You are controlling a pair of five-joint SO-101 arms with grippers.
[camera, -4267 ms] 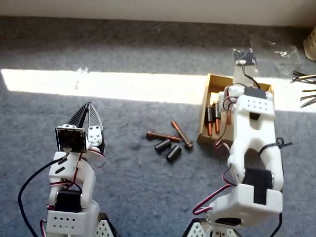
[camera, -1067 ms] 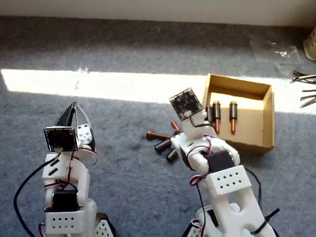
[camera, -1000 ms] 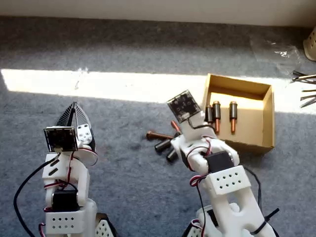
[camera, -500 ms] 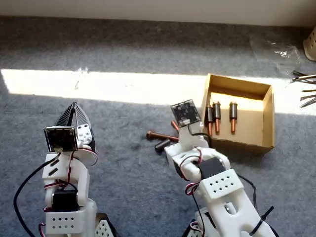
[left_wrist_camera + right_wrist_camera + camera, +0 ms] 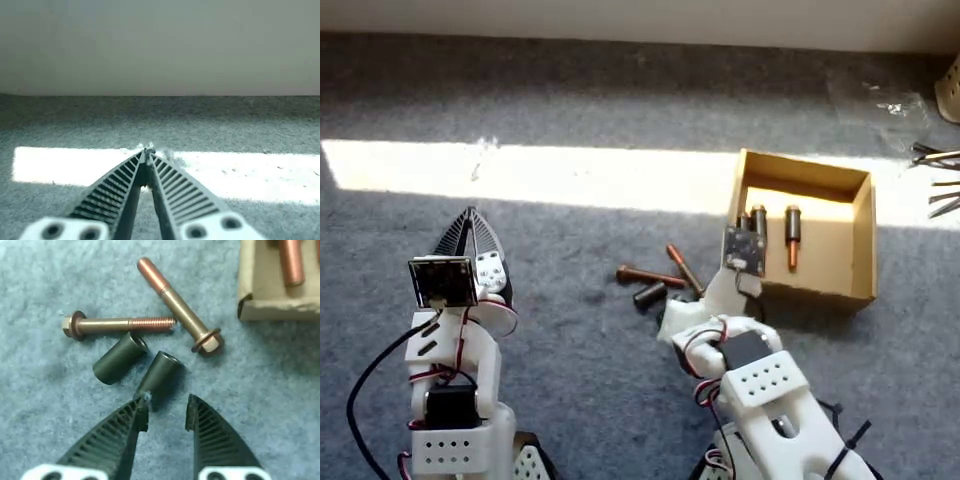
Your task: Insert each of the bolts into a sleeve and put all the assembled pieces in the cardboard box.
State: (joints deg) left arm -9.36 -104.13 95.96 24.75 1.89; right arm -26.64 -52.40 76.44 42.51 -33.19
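Observation:
Two copper bolts [image 5: 120, 324] [image 5: 175, 305] and two dark sleeves [image 5: 120, 357] [image 5: 162, 372] lie loose on the grey carpet, left of the cardboard box [image 5: 807, 172]. My right gripper [image 5: 166, 412] hangs open just short of the nearer sleeve, whose near end sits by one fingertip [image 5: 142, 412]. In the high view the right arm's wrist [image 5: 676, 314] covers part of the pile; both bolts [image 5: 648, 275] and one sleeve [image 5: 650, 293] show beside it. Assembled pieces [image 5: 792, 235] lie in the box. My left gripper [image 5: 470, 228] is shut and holds nothing, far left of the parts.
A sunlit strip crosses the carpet [image 5: 570, 175] behind the parts. Metal tools [image 5: 935, 160] and a clear bag [image 5: 880, 100] lie at the far right, beyond the box. A box corner [image 5: 275, 305] is close to the bolts. A wall [image 5: 160, 45] stands ahead of the left gripper.
The right arm has swung from over the box to the loose parts, and its wrist has come down over the sleeves. The left arm swung slightly left early on, then stayed still.

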